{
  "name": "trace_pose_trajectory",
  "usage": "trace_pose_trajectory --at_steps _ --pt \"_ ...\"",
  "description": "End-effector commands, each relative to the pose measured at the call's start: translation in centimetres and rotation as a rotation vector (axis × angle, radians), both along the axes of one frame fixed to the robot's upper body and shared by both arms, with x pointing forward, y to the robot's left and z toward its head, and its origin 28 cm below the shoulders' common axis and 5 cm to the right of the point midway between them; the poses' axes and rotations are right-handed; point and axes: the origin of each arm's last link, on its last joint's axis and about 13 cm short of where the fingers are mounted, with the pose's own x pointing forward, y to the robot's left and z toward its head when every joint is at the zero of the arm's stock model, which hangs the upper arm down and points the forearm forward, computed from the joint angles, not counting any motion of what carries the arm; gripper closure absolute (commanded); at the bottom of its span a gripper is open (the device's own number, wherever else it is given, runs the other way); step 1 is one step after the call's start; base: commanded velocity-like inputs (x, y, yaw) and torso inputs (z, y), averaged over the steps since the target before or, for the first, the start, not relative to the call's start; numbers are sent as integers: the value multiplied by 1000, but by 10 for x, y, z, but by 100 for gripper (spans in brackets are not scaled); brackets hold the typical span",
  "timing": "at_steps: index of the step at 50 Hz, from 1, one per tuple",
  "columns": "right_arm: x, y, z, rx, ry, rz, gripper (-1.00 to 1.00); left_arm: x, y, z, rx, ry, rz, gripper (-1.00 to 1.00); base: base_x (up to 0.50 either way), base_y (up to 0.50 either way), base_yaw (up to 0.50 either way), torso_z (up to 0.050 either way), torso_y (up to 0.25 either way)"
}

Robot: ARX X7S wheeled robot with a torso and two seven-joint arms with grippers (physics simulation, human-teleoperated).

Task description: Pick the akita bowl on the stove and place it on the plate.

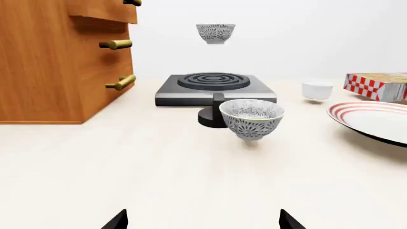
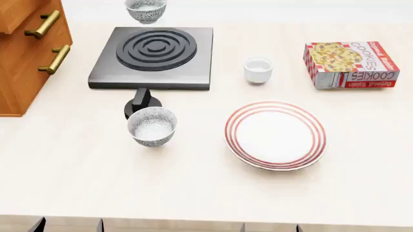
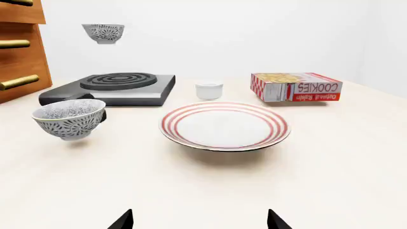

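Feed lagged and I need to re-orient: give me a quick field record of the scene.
target: speckled grey-white akita bowl, hanging above dark-grey square stove, not touching it
twin bowl: in front of round black knob
plate: white, red-ringed, empty
left gripper: open, empty
right gripper: open, empty

The akita bowl (image 2: 146, 9) is patterned in dense grey-black speckle on white, and an identical bowl (image 2: 152, 126) is marked the same. The stove (image 2: 154, 58) is coloured dark grey with black rings, the plate (image 2: 275, 135) white with thin red rings. A plain white cup (image 2: 258, 70), a red-and-white checked cookie box (image 2: 350, 64), a brown wooden cabinet (image 2: 26, 53) with brass handles and a cream surface (image 2: 193, 188) are seen.
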Motion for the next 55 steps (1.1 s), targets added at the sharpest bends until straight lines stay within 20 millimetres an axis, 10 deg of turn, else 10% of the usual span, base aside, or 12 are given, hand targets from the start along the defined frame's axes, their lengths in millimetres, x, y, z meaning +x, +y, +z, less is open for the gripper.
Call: trace_pose_trajectory --at_steps 1,40,55 --pt "0 0 0 0 -1 -1 -100 0 0 0 -1 2 0 -100 0 0 0 0 0" --pt "3 1 9 36 -18 18 -100 0 -1 0 10 27 16 -100 0 0 0 0 0" --pt "57 27 138 -4 -243 98 -100 0 -1 0 9 26 18 -100 0 0 0 0 0"
